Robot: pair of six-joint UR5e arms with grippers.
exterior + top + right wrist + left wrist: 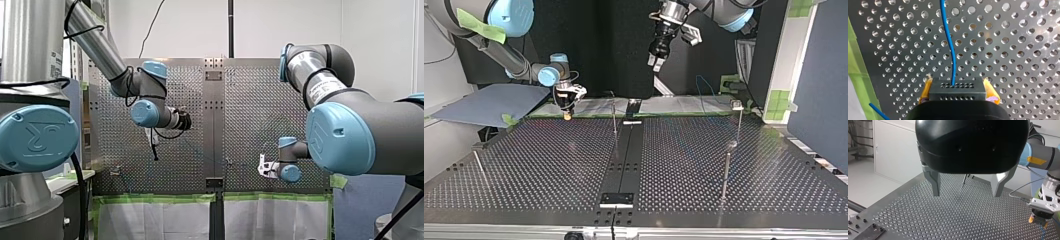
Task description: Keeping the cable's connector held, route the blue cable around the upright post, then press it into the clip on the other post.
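My right gripper (pixel 958 86) is shut on a black connector block (pixel 958 91), held between its yellow pads (pixel 925 90). The blue cable (pixel 951 50) leaves the block and runs ahead over the perforated table. In the top view this gripper (pixel 567 115) hangs low over the table's far edge, at the view's left. My left gripper (pixel 966 194) is open and holds nothing, and it hovers high above the table (pixel 655 61). In the top view a post with a clip-like head (pixel 737 106) and a round-headed post (pixel 727 170) stand at the right. A thin post (pixel 614 119) stands near the middle.
A black centre strip (pixel 626 150) divides the perforated table (pixel 544 165). A thin rod (pixel 480 167) leans at the top view's left. Green tape (pixel 724 82) marks the far edge. A blue-grey sheet (pixel 489 102) lies beyond the table at the far left.
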